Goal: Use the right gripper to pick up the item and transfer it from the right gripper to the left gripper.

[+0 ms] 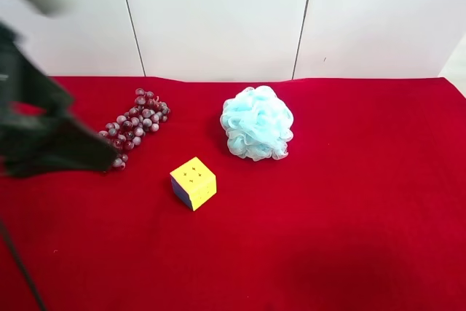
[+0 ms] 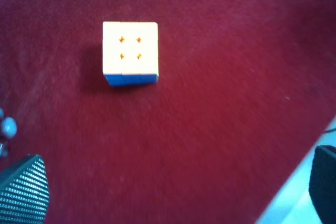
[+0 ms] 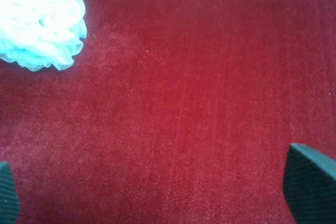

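A light blue mesh bath sponge (image 1: 257, 123) lies on the red cloth (image 1: 349, 202), at mid-table. It also shows in the right wrist view (image 3: 39, 19), well ahead of my open, empty right gripper (image 3: 157, 195), which hangs over bare cloth. A yellow-topped puzzle cube (image 1: 194, 182) sits in front of the sponge. In the left wrist view the cube (image 2: 130, 52) lies ahead of my open, empty left gripper (image 2: 173, 192). The left arm (image 1: 51, 143) is a dark blur at the exterior high view's left. The right arm is out of that view.
A bunch of dark red grapes (image 1: 135, 125) lies beside the left arm; single grapes (image 2: 7, 127) show in the left wrist view. The cloth's edge (image 2: 299, 203) is near the left gripper. White wall panels (image 1: 218, 12) stand behind the table.
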{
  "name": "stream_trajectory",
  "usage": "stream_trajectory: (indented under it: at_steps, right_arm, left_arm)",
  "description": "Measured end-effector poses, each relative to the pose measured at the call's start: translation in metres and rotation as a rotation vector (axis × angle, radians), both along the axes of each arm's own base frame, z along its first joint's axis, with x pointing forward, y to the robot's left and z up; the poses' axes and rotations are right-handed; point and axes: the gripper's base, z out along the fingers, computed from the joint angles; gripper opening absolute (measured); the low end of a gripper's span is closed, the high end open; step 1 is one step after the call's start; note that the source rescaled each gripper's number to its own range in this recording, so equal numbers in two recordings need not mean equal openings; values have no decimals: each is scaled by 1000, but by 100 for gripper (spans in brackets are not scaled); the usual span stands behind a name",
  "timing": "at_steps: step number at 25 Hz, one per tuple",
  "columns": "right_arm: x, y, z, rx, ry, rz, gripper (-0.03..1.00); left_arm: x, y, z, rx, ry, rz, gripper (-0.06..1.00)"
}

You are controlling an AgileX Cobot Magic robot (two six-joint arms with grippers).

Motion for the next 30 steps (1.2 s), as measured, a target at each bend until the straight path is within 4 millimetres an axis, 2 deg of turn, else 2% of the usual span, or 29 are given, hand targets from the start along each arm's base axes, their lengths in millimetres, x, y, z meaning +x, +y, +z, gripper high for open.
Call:
stream_trajectory:
  at_steps: [3,5,9,14,21,25,30]
  right_arm:
    - [0,0,0,0,0,0,100]
    - [0,0,0,0,0,0,100]
    - [0,0,0,0,0,0,100]
    - [0,0,0,0,0,0,100]
    - [0,0,0,0,0,0,100]
    - [0,0,0,0,0,0,100]
    - [0,0,0,0,0,0,100]
  left_arm:
    - [-31,27,11,17,-34,4,100]
    - [-49,45,10,27,-60,41,100]
    - [-79,73,-4,-22,-114,110,100]
    - [-107,94,-28,-107,-158,150,100]
    - [-131,113,-59,-180,-232,157,100]
    - [-141,121,-63,-243,-307,156,100]
    - [-140,120,-65,-269,-330,156,100]
